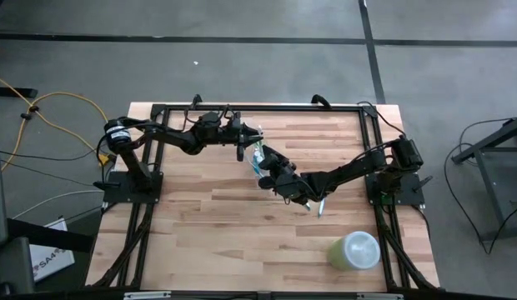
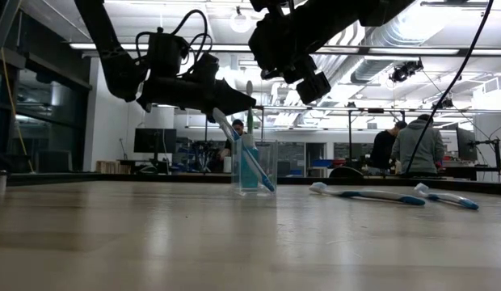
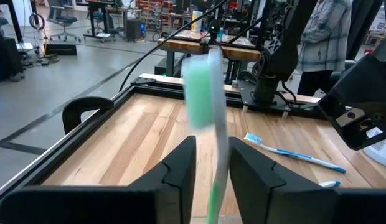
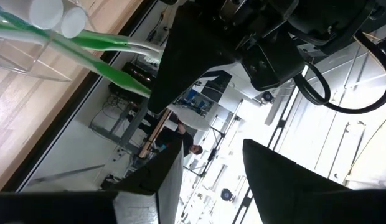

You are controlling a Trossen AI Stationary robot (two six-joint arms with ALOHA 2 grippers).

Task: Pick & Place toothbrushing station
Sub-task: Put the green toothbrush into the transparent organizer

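A small clear cup (image 2: 254,168) is seen standing upright on the wooden table (image 1: 208,225), near the middle and a bit toward the far side. A blue toothbrush (image 2: 249,166) is leaned inside the cup. A green toothbrush (image 3: 208,124) is stood in it too, with its head up high. Small white tubes (image 4: 53,14) are also seen inside the cup.

The left gripper (image 3: 211,165) is placed just above the cup, reaching in from the left. Its two dark fingers (image 3: 180,168) are set on each side of the green toothbrush stem. The fingers are parted a little, with small gaps seen next to the stem. Whether the stem is touched by them cannot be told.

The right gripper (image 1: 265,167) is held over the cup from the right side, close to the left gripper. Its fingers (image 4: 162,171) are partly open and nothing is held between them.

Two more blue and white toothbrushes (image 2: 368,194) are laid flat on the table, to the right of the cup and well apart from it. They are placed side by side, with a gap between them.

A pale green round container (image 1: 355,250) is seen at the near right corner of the table.

People (image 2: 412,145) are seen in the room behind the table.
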